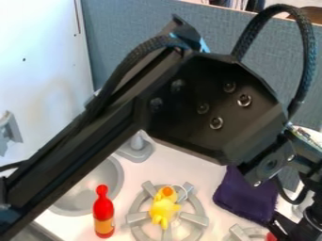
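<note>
The black gripper [286, 230] is seen at the lower right edge of the frame, partly cut off; how far it is opened, and whether anything is held, cannot be told. A small red object [271, 236] is seen near it at the bottom edge, perhaps touched by it. Up and to the left, a purple cloth [246, 200] is laid on the white desk [168, 165]. At bottom centre, a yellow toy [163, 208] with an orange part is set on a grey burner [196, 219]. A red bottle [102, 209] is placed left of it, near the grey sink [112, 175].
</note>
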You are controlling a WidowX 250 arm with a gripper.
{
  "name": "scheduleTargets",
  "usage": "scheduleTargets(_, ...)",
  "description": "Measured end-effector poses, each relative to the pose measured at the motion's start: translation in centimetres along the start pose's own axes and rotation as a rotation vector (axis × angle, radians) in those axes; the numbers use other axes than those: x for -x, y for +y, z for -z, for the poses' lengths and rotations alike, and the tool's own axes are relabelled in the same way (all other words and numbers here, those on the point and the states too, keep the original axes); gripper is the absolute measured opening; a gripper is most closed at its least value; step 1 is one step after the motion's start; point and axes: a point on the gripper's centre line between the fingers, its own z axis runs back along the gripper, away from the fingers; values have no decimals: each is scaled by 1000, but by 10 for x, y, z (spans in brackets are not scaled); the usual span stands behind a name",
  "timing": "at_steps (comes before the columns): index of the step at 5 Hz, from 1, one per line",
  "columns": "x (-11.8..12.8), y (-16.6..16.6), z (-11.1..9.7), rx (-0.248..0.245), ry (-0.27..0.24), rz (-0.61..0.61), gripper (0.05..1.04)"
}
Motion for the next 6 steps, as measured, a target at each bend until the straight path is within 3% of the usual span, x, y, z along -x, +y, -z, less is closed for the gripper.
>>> scheduleTargets(1,5,-3,1,26,-9,-17,341)
scheduleTargets(3,43,3,-18,60,-55,-120,911)
scheduleTargets(4,51,5,-33,63,-76,-127,1009)
scheduleTargets(5,55,17,-45,75,-95,-136,1004)
scheduleTargets(6,58,35,-48,87,-79,-178,1001)
